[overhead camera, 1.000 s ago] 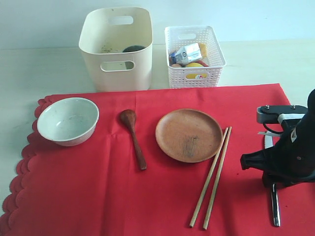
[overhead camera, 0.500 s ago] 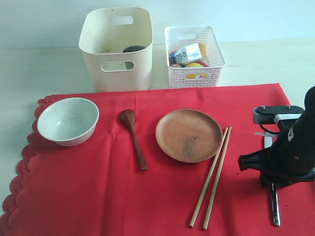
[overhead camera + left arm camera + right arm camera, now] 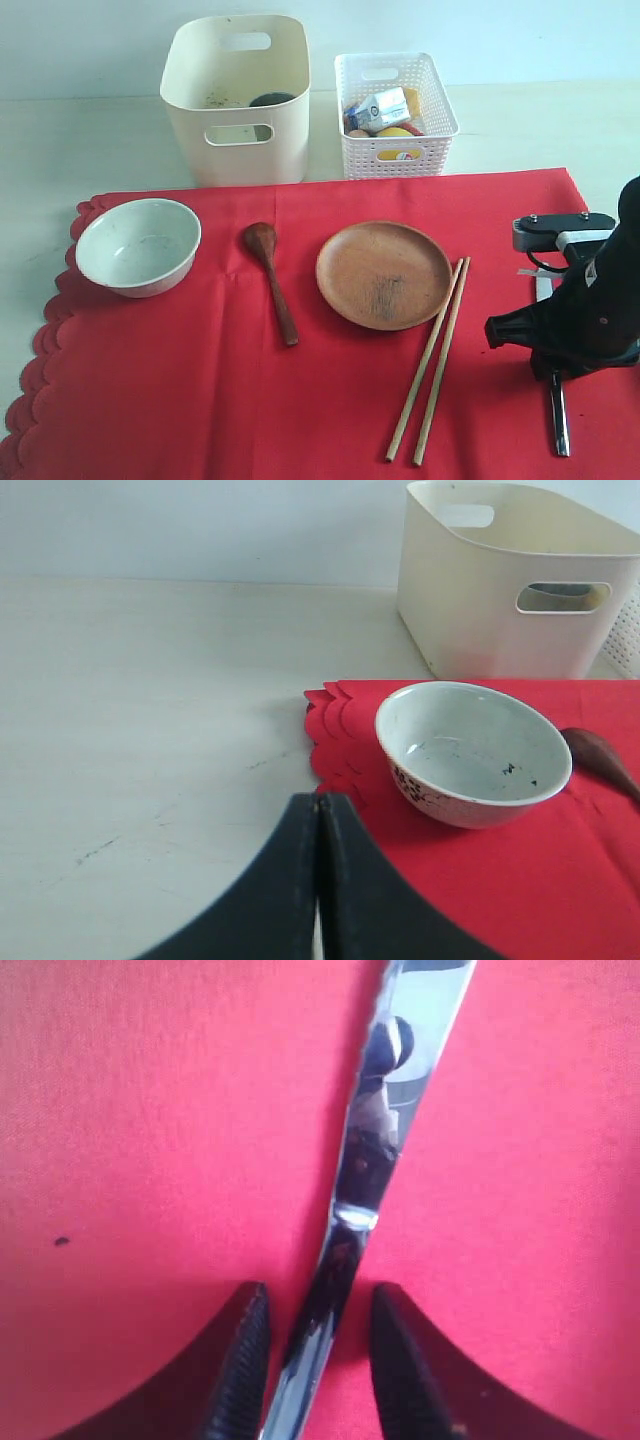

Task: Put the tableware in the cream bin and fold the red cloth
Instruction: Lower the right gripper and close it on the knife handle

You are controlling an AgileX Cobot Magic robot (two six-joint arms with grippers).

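The red cloth (image 3: 200, 400) is spread flat and carries a pale bowl (image 3: 138, 245), a dark wooden spoon (image 3: 273, 280), a round brown plate (image 3: 383, 273), wooden chopsticks (image 3: 432, 360) and a silver knife (image 3: 558, 420). My right arm (image 3: 590, 310) hangs low over the knife at the cloth's right side. In the right wrist view my right gripper (image 3: 318, 1300) is open, its jaws straddling the knife (image 3: 365, 1175) with a small gap on each side. My left gripper (image 3: 318, 800) is shut and empty, over the table by the cloth's scalloped edge, short of the bowl (image 3: 470, 745). The cream bin (image 3: 235, 160) stands behind the cloth.
A white lattice basket (image 3: 397, 155) with food items stands to the right of the cream bin. Something dark and round (image 3: 271, 99) lies in the bin's bottom. Bare pale table (image 3: 150, 700) stretches beside the cloth on my left gripper's side.
The right arm has edged slightly left and settled over the knife, and its jaws have narrowed a little around it. Nothing else moved.
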